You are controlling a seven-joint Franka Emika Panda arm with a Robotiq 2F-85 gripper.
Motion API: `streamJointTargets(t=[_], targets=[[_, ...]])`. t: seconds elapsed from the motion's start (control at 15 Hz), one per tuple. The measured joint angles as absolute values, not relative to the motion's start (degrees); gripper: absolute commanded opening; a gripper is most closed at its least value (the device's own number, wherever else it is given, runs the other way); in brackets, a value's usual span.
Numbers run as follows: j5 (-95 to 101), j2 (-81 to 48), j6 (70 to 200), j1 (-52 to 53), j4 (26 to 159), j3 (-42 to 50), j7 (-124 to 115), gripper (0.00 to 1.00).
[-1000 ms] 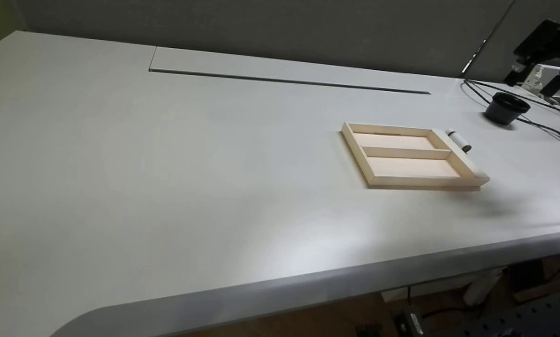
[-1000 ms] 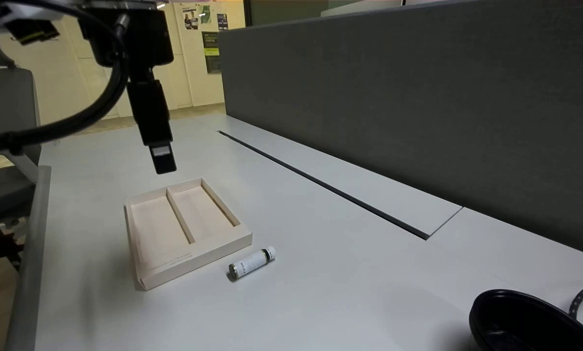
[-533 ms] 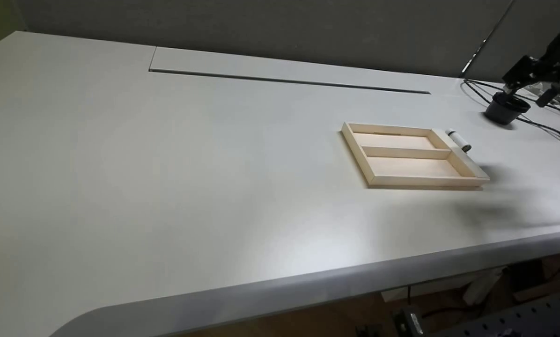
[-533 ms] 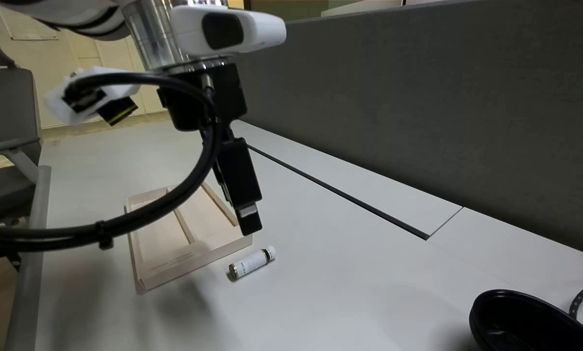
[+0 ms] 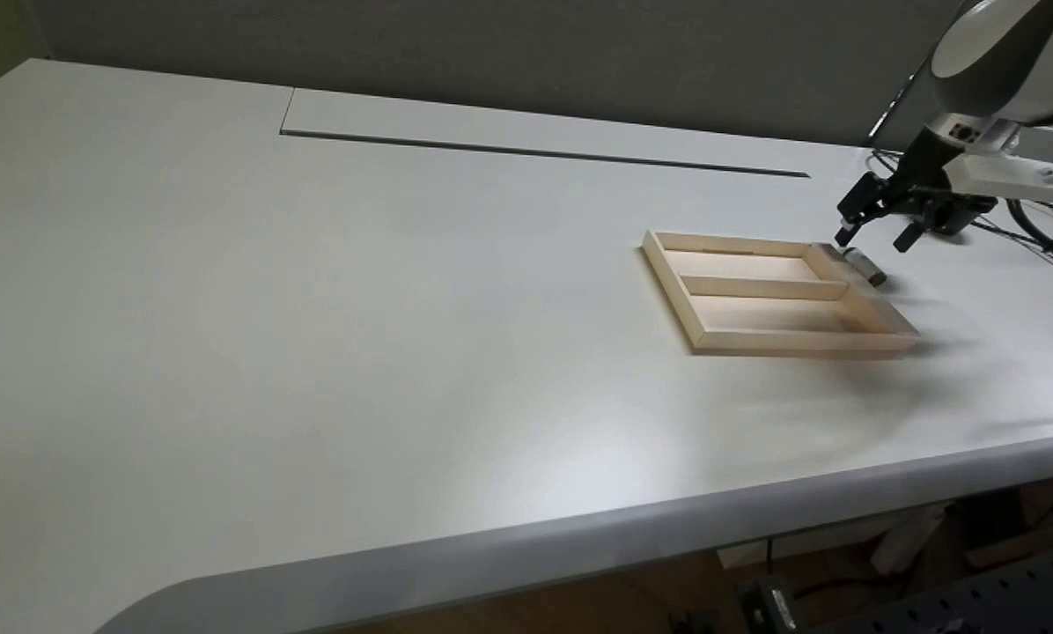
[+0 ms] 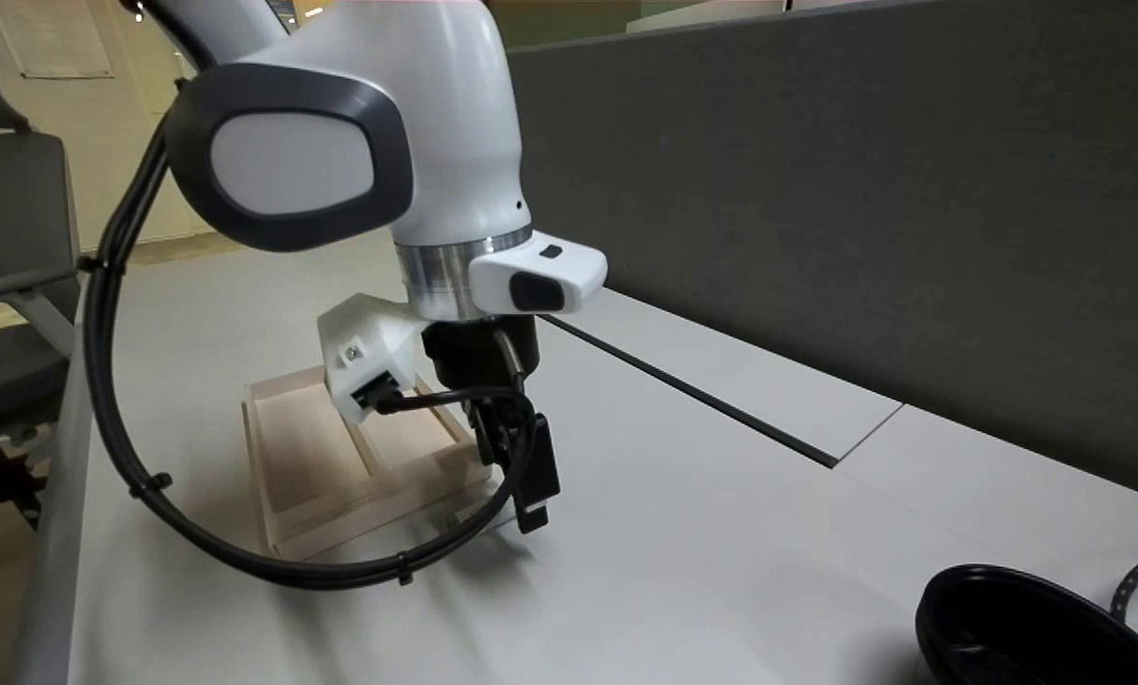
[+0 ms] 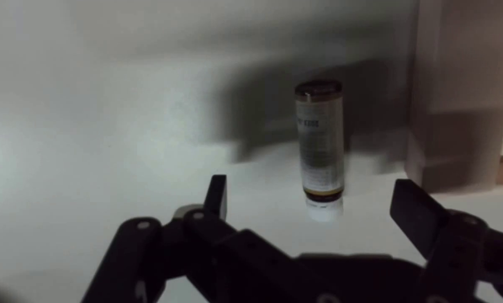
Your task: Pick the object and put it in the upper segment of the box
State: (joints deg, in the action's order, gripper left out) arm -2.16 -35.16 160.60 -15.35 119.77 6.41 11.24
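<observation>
The object is a small cylindrical bottle (image 5: 865, 267) with a white label and white cap, lying on the table beside the box. It shows fully in the wrist view (image 7: 321, 143). In an exterior view the gripper and hose mostly hide it. The box (image 5: 791, 342) is a shallow light wooden frame with a crossbar (image 5: 764, 287). The upper segment (image 5: 738, 264), the farther compartment there, holds nothing visible. Its wall shows in the wrist view (image 7: 459, 97). My gripper (image 7: 311, 187) is open above the bottle, its fingers on either side of the cap end, apart from it.
A black cup (image 6: 1035, 618) stands on the table, with dark cables (image 5: 1024, 233) near it. A grey partition (image 6: 816, 190) runs along the back of the table. A dark slot (image 5: 544, 153) runs in front of it. The table's edge (image 5: 579, 528) is at the front.
My open gripper has come down and across from higher up to just above the bottle, and its shadow now falls over the bottle and box. The bottle and box have not moved.
</observation>
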Motion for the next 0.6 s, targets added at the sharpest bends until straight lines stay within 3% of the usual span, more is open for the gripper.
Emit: streamJointTargets(t=[0.07, 0.13, 0.2, 0.33, 0.47, 0.6], targets=[[-2.3, -36.0, 159.9, -16.0, 119.4, 6.2, 11.2, 1.0], [-2.4, -36.6, 158.9, -17.1, 119.4, 6.2, 11.2, 0.75], [-2.4, -36.8, 158.7, -17.3, 119.4, 6.2, 11.2, 0.7], [-2.4, -38.4, 158.8, -18.1, 118.9, 6.3, 11.3, 0.22], [-2.4, -38.7, 158.7, -18.2, 118.1, 6.2, 11.3, 0.19], [-2.4, -38.6, 158.9, -18.2, 117.8, 5.9, 11.5, 0.03]])
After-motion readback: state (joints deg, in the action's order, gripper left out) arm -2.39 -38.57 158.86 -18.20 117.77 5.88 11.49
